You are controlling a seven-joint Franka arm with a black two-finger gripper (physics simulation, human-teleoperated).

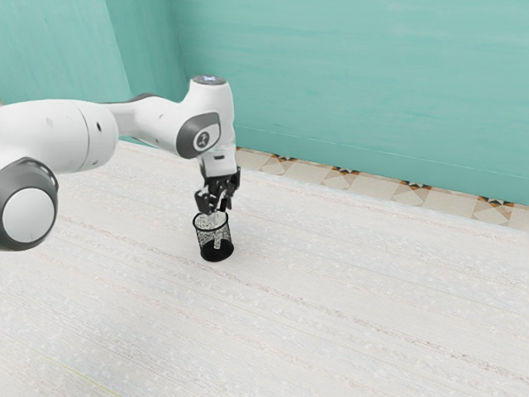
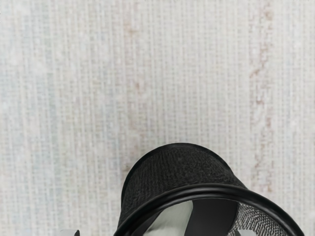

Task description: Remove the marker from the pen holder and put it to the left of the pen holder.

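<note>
Marker (image 2: 170,221) in pen holder (image 1: 216,252), end effector (image 1: 213,208) open above it

The white arm (image 1: 169,126) comes in from the exterior view's left and bends down over the desk (image 1: 331,314), its black end effector pointing at the mouth of the pen holder. The fingers (image 1: 201,202) stand apart, one to each side over the round rim, clenched on nothing; in the wrist view the marker lies between them with a gap on both sides. The marker is inside the holder, a pale shape through the dark mesh, leaning slightly, its lower part down near the solid black base. The pen holder stands upright on the pale, streaked desk, in from the desk's far edge, the one running beside the patterned tiles (image 1: 376,184). Past the tiles rises a turquoise wall (image 1: 347,83). Whether the fingertips touch the rim, I cannot tell.
</note>
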